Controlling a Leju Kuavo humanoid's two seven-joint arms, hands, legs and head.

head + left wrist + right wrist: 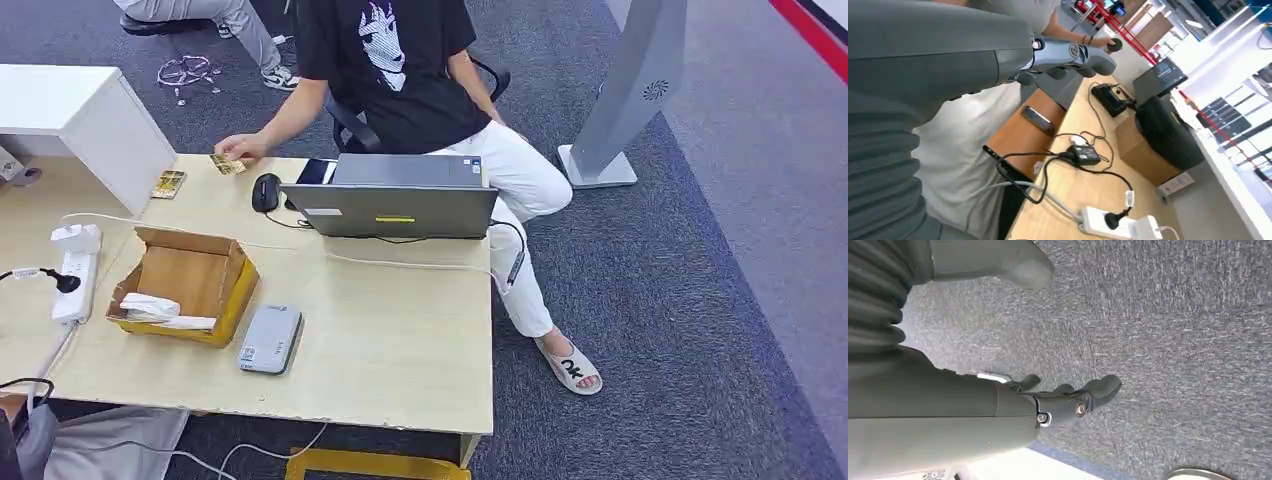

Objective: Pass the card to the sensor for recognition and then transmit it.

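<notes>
A pale wooden desk stands on grey carpet, the card at its far edge under a seated person's hand.
From the head, the grey sensor lies near the desk's front beside a cardboard box, in front of a laptop. The left hand hangs released with fingers apart above a cabled desk; the right hand, likewise empty and loose, hangs over carpet, both well apart from the card.
</notes>
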